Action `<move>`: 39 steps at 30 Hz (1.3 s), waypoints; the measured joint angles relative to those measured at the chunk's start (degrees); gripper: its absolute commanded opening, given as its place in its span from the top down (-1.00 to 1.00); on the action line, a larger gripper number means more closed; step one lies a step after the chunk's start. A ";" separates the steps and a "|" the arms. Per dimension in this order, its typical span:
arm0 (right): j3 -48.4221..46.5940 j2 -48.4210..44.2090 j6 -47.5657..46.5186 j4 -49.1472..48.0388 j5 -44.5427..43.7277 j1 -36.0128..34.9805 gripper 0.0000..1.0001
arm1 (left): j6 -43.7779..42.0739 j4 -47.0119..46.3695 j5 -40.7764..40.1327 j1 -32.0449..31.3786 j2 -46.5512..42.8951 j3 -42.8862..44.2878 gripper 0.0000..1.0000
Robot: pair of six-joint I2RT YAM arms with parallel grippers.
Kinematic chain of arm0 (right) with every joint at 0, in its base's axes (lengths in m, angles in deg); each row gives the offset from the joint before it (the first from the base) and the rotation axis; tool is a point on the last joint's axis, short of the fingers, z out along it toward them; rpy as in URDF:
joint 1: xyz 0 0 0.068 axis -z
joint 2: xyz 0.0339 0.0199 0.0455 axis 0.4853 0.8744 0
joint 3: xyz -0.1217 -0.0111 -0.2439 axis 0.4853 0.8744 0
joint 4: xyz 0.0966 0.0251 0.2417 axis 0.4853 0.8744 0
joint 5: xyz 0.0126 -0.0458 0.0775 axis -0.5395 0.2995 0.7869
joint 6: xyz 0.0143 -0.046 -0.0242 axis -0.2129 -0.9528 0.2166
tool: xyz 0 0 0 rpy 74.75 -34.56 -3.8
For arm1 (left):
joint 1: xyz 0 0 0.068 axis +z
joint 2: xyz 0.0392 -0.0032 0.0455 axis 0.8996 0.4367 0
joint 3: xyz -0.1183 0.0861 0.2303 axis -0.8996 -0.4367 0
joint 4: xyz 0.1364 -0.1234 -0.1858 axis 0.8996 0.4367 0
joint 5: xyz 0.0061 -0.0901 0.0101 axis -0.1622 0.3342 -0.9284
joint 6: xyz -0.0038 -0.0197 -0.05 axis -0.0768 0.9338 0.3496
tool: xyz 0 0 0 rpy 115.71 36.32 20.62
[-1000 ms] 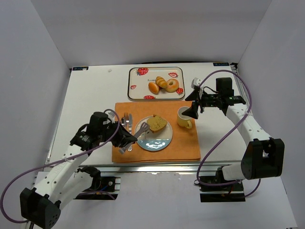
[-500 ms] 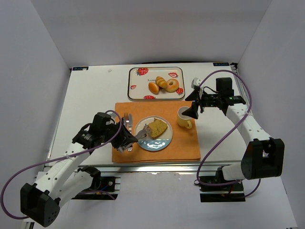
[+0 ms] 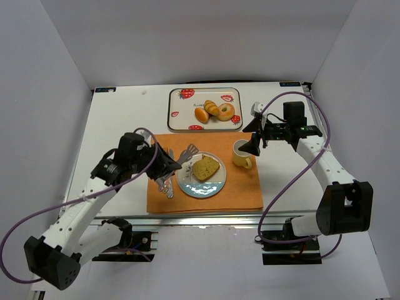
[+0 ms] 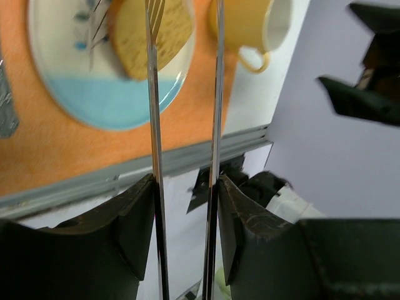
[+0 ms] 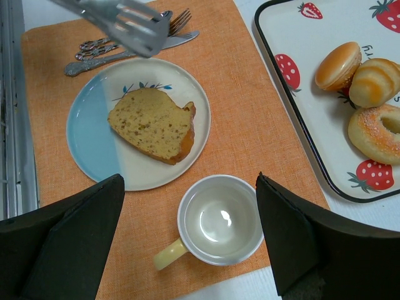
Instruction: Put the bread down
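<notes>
Drew the tongs [image 3: 187, 153] up and off the plate [image 3: 201, 191] toward its upper-left rim, having hovered low over its left half a moment before. Left the bread [image 3: 205, 167] lying flat on the plate, a little right of centre, apart from the tong blades. Kept the left gripper [image 3: 164, 167] pinching the tongs by both arms, seen from the left wrist as two steel strips pressed between the dark fingers [image 4: 134, 219]. Held the right gripper [image 3: 255, 144] up and to the right of the plate, past the cup [image 3: 241, 154], jaws spread wide around nothing. Judged the placing itself as good as done, with only the retreat remaining.

Noted several ways to spoil it from there. Could have swept the blades back low across the plate and nudged the slice toward the rim or onto the placemat [image 3: 240, 194]. Could have dropped the tongs onto the cutlery [image 3: 167, 187] just left of the plate by loosening the pinch too high, scattering fork and knife. Could have clipped the cup with the right arm on any careless move plateward, tipping it against the plate's edge.
</notes>
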 measured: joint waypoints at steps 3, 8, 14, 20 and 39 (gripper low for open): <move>0.02 0.00 0.02 -0.02 0.02 0.00 -0.79 | -0.63 -3.19 -1.05 0.31 5.18 4.31 0.01; 0.02 0.00 0.02 -0.09 0.09 0.00 -0.79 | -0.26 -13.79 -2.49 2.47 17.51 8.41 0.02; 0.55 -0.22 0.02 -0.31 0.20 0.00 -0.79 | -0.68 -21.88 -3.43 5.79 37.53 17.40 0.00; 2.58 -1.18 0.42 -1.51 0.24 0.00 -0.79 | 0.11 -28.28 -2.64 8.15 48.76 22.93 -0.03; 3.30 -1.22 0.46 -2.01 0.24 0.37 -0.79 | 0.22 -32.11 2.38 8.63 52.24 25.79 -0.12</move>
